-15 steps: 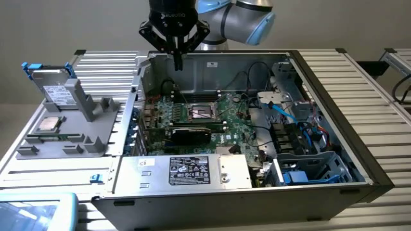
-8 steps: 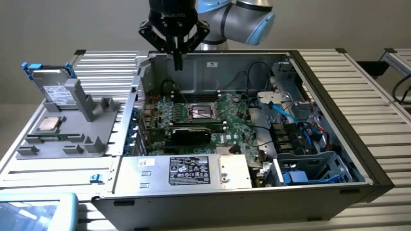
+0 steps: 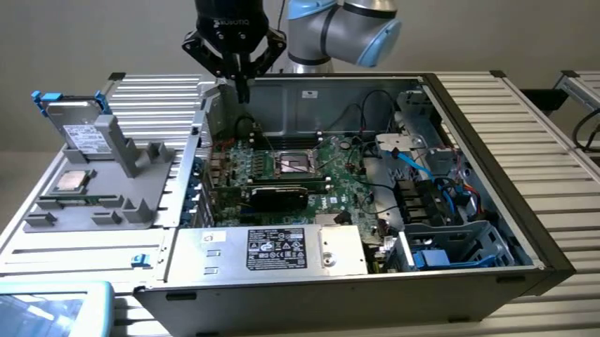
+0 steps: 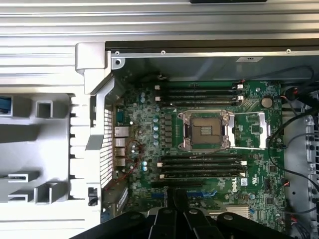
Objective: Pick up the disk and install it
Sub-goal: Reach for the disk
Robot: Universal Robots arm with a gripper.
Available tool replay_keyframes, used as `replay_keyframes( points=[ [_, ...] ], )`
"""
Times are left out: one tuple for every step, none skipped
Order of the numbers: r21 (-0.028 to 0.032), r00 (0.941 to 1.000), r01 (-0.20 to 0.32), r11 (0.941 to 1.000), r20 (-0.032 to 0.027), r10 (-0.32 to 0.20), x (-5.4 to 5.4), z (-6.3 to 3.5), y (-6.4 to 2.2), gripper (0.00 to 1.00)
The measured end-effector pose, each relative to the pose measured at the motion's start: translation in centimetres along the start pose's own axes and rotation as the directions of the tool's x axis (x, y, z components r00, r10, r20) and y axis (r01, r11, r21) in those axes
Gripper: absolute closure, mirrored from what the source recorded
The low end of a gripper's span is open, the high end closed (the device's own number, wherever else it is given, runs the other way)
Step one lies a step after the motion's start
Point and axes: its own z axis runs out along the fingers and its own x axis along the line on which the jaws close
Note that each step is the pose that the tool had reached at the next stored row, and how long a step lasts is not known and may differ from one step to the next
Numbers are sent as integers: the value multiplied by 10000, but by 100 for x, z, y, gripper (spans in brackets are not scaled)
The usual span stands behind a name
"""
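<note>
The disk stands in the grey holder.

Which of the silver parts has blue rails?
The disk propped up at the exterior view's left; the square chip and the black-labelled box have none.

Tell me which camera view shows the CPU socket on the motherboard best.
The wrist view: it looks straight down on the CPU socket, so its metal frame and square middle are plain. The exterior view shows the socket at a slant, beside the memory slots.
</note>
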Motion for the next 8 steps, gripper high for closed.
replay_keyframes(
  points=[
    [1, 10000, 0, 10000, 2, 0, 43, -1, -1, 89],
    [1, 10000, -1, 10000, 4, 1, 88, -2, -3, 89],
    [2, 10000, 1, 10000, 4, -1, 131, -3, -5, 89],
    [3, 10000, 0, 10000, 4, 0, 176, -4, -6, 89],
    [4, 10000, 0, 10000, 4, 0, 222, -5, -8, 89],
    [3, 10000, 0, 10000, 4, 0, 269, -6, -9, 89],
    [3, 10000, 1, 10000, 4, -1, 313, -6, -11, 89],
    [3, 10000, 0, 10000, 4, 0, 359, -7, -13, 89]
  ],
)
